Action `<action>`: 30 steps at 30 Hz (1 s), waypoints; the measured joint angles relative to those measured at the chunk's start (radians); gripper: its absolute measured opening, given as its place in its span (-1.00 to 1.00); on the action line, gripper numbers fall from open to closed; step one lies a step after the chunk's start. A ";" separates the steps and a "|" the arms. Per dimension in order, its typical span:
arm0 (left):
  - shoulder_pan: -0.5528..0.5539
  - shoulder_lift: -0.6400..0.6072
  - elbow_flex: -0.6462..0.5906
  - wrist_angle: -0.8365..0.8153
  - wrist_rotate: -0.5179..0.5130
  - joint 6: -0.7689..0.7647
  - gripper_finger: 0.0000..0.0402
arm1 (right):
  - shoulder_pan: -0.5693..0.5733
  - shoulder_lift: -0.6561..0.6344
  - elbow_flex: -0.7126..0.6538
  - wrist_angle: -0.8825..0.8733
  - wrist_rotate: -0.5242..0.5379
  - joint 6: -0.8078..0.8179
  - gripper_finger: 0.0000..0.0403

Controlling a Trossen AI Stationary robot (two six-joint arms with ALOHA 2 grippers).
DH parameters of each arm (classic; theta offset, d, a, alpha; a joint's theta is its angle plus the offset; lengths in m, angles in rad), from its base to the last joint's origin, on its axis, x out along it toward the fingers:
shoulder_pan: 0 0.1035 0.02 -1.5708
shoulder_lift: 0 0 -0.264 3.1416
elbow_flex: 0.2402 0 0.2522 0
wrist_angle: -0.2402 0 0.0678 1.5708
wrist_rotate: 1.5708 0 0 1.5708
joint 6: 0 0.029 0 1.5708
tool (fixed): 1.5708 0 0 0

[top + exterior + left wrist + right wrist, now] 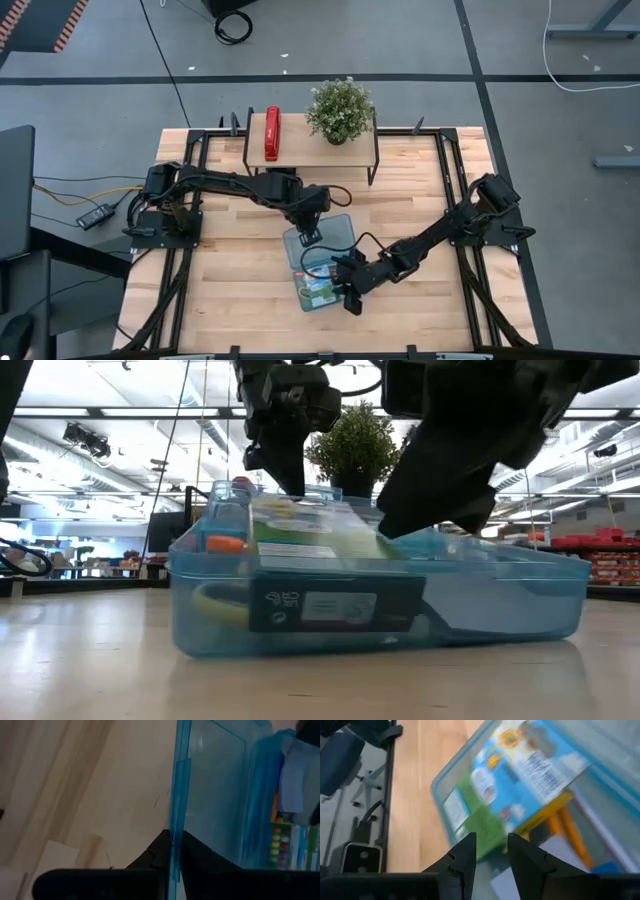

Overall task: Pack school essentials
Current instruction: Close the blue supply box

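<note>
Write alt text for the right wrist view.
The right gripper, fingers slightly apart, hovers over an open translucent blue case on a wooden table. Inside the case lie a green-blue printed packet with a yellow side edge and two orange pencils.

The green-blue printed packet (517,780) lies flat on top inside the case, with cartoon pictures and small text on its face. Its yellow side edge shows, and beside that two orange pencils (570,837) lie side by side. A lavender sticky-note pad (295,775) is near one case wall.
</note>
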 joint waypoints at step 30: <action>-0.056 0.002 -0.002 0.119 -0.025 -0.035 -0.83 | -0.096 0.096 0.002 -0.150 0.016 0.052 -0.41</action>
